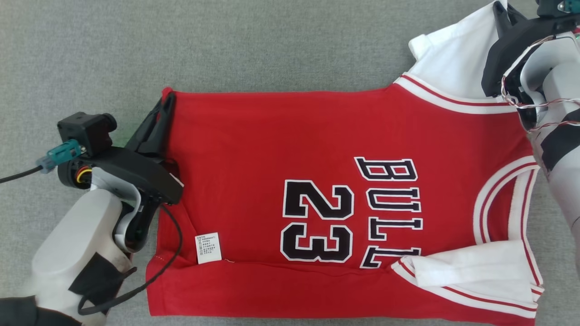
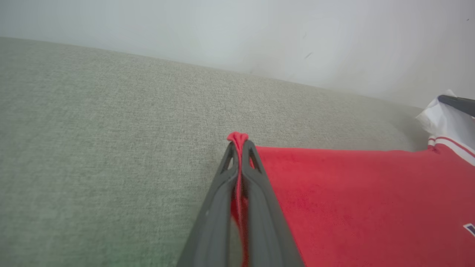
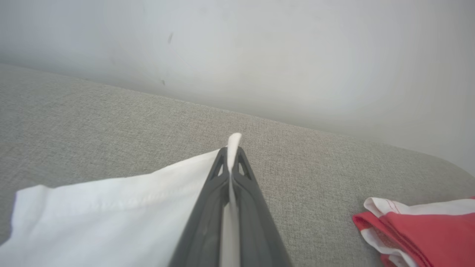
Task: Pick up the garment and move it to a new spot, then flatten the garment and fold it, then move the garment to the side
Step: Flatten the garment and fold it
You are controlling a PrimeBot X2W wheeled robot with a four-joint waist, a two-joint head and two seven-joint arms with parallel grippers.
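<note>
The held edge is best lifted evenly and kept taut, so that the fold is laid straight. The left pincer (image 2: 240,146) is clamped on the red hem corner (image 2: 237,136); the right pincer (image 3: 232,150) is clamped on the white sleeve (image 1: 453,59). Both grips are set beyond the 23 print (image 1: 317,219); the garment (image 1: 272,136) is spread on grey fabric (image 1: 90,45).

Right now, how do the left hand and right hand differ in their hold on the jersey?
The left hand pinches a red hem corner of the jersey; the right hand pinches its white sleeve. In the head view the left hand is at the jersey's left end, the right hand at its right end. Both are shut on cloth.
</note>
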